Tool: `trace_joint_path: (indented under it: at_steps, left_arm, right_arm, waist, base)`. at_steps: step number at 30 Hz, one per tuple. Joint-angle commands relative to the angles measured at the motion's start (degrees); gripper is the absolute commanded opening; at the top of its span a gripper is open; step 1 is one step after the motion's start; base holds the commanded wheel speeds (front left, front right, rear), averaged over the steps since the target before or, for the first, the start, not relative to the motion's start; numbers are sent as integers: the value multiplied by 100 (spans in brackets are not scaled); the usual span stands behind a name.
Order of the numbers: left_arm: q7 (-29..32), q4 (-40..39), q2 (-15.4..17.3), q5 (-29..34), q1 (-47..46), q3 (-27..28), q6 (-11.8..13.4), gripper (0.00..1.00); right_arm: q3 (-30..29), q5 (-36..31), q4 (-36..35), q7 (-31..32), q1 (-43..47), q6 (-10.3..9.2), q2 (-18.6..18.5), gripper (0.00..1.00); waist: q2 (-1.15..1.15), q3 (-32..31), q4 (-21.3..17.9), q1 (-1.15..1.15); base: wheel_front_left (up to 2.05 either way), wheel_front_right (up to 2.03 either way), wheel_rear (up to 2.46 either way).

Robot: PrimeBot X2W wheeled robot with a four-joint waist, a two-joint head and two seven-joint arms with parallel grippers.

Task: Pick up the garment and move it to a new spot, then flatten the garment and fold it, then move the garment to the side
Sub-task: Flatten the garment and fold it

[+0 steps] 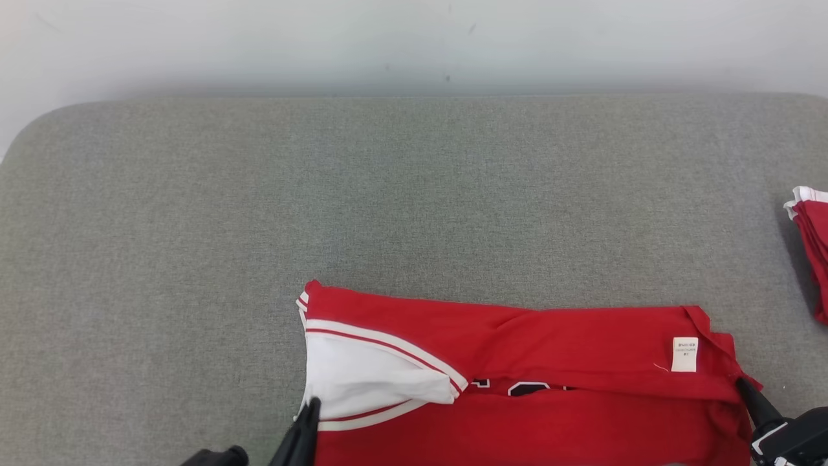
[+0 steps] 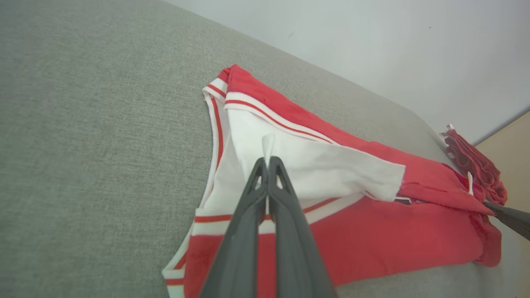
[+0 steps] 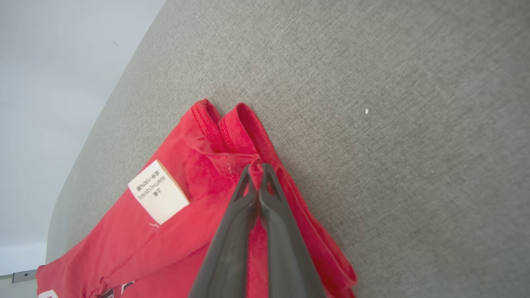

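The garment (image 1: 582, 343) is a red jersey with white trim and a white inner panel, lying partly folded lengthwise at the near edge of the grey cushioned surface (image 1: 388, 194). My left gripper (image 1: 312, 404) is shut on the white fabric at the jersey's left end; in the left wrist view a pinch of white cloth sticks up between its closed fingertips (image 2: 267, 159). My right gripper (image 1: 742, 383) is shut on the red hem at the right end, its tips (image 3: 256, 167) pinching a bunched red fold. A white care label (image 3: 158, 191) lies just left of that grip.
Another red and white garment (image 1: 812, 239) lies bunched at the right edge of the surface. A pale wall (image 1: 414, 39) runs behind the far edge. Bare grey fabric stretches to the left and beyond the jersey.
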Motion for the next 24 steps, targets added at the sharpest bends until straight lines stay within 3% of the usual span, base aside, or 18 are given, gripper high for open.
trace_joint_path:
  at_steps: [1,2,3,4,10,17,24]
  left_arm:
    - [100,83,46,4,66,-80,36,0]
    - [118,127,63,75,36,-114,45,0]
    - [107,175,83,157,-16,-141,60,20]
    - [98,236,94,232,-53,-174,88,100]
    - [23,461,129,490,-103,-207,232,100]
    - [-101,175,200,973,3,376,494,100]
    - [-96,-580,52,1661,259,1223,306,100]
  right_arm:
    - [-52,-96,56,-6,-2,-17,-1,0]
    - [-65,-129,84,-10,-24,-17,-1,18]
    - [-76,-153,111,-11,-48,-17,-1,100]
    - [-79,-172,146,-11,-68,-17,-1,100]
    - [-42,-337,98,14,1,-17,-2,100]
    - [-138,-737,-505,18,319,-16,-4,100]
    - [141,-1351,-862,-200,573,-16,-2,100]
  waist:
    - [1,-25,25,1]
    - [1,-33,29,1]
    - [1,-41,33,1]
    - [1,-56,30,1]
    - [1,-186,-3,1]
    - [1,-445,-6,1]
    - [1,-624,13,1]
  base:
    - [0,0,0]
    - [0,0,0]
    - [0,0,0]
    - [0,0,0]
    - [0,0,0]
    - [0,0,0]
    - [0,0,0]
